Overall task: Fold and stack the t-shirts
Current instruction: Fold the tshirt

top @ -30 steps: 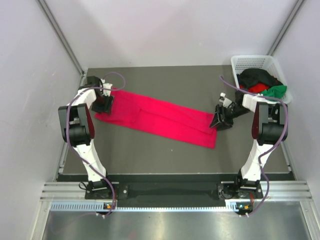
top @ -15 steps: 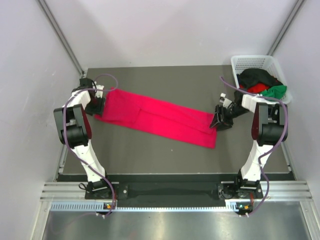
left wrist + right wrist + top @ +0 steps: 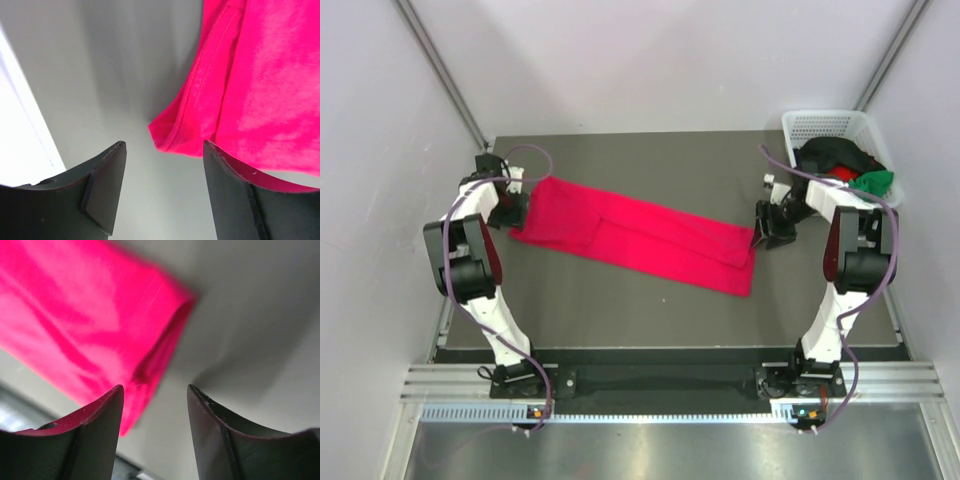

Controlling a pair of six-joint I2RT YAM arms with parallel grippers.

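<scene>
Evidently soft and light, the crimson-pink t-shirt (image 3: 635,235) lies as a folded strip across the table, from ten o'clock to four. The left gripper (image 3: 508,212) and right gripper (image 3: 767,230) hover released and empty at its two ends. The limp cloth will likely sag, so pinch the hemmed corners through all layers.

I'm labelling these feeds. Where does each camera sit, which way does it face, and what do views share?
Top external: above and behind the arms, looking down on the dark table, the long crimson-pink cloth t-shirt and the white plastic mesh basket; both arms show.
Left wrist: on the left arm, facing past the open left gripper at the t-shirt's hemmed corner.
Right wrist: on the right arm, facing past the open right gripper at the t-shirt's other end.
Shared: all three show the t-shirt and table.
</scene>
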